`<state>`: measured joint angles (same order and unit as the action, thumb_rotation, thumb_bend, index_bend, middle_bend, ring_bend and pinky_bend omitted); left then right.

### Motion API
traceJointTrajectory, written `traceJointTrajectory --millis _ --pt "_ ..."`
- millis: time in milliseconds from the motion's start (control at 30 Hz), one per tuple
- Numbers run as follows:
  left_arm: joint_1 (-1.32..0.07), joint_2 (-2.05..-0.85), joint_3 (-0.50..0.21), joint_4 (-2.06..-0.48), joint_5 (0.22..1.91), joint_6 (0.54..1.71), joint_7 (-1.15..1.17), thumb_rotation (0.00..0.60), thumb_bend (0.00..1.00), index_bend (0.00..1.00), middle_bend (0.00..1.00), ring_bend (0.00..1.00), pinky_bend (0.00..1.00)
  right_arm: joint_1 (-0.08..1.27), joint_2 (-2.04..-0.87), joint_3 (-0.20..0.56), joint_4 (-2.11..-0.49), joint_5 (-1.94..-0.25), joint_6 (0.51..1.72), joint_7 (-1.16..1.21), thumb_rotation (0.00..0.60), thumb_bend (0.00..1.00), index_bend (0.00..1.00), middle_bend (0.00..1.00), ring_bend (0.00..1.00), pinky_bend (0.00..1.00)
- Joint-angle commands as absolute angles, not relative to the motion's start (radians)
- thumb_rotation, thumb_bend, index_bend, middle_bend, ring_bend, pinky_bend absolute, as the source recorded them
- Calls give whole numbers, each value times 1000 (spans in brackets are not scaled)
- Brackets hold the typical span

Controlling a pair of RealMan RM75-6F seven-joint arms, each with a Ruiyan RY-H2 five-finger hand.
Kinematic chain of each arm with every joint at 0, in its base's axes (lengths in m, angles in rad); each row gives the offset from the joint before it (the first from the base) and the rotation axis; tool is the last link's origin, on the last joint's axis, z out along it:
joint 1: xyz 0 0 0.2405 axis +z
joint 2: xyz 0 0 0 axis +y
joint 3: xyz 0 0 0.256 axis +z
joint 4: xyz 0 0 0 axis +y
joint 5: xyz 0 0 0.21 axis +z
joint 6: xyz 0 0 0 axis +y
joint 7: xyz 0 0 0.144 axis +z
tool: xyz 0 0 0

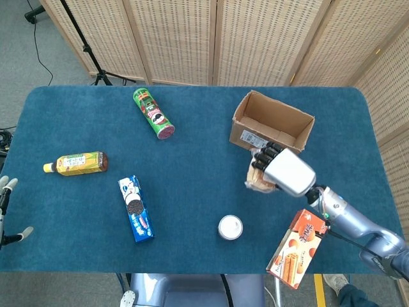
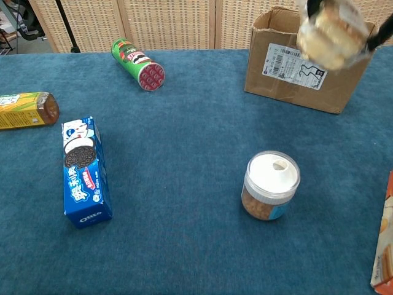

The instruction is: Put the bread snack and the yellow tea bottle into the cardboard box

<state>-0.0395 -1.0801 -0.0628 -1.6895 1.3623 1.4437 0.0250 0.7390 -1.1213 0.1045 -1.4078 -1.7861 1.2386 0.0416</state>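
Bread snack (image 2: 331, 38) is gripped in the right hand (image 1: 285, 171), lifted off the table just in front of the cardboard box (image 1: 271, 127), whose top is open. Nearer than the box stands a white-lidded jar (image 2: 270, 185), with an orange snack carton (image 1: 294, 249) further right. Yellow tea bottle (image 1: 75, 163) lies far left of the box, beside a blue cookie box (image 1: 135, 208); a green chip can (image 1: 154, 113) lies between. Left hand (image 1: 6, 208) shows at the frame edge, fingers apart, holding nothing.
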Motion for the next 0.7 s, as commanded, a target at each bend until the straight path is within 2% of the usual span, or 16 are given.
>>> traceJointTrajectory --millis 33,167,367,533,700 --pt "-41 -1082 -62 -1691 1365 1445 30 600 0 0 0 0 0 764 -1082 199 -1457 -1656 1209 24 600 672 625 597 430 296" --pt "-42 -1087 -59 -1692 1373 1449 44 600 0 0 0 0 0 815 -1105 277 -1454 -1483 1094 4 600 698 625 597 430 296" --pt "-47 -1094 -57 -1692 1371 1441 62 600 0 0 0 0 0 908 -1208 335 -1380 -1319 979 -168 600 706 625 597 430 296" --pt "-45 -1098 -48 -1693 1384 1445 66 600 0 0 0 0 0 958 -1293 354 -1278 -1186 919 -296 600 704 625 597 430 296" --pt "-46 -1102 -54 -1680 1355 1430 57 600 0 0 0 0 0 968 -1352 328 -1197 -1131 893 -359 600 695 625 596 430 296"
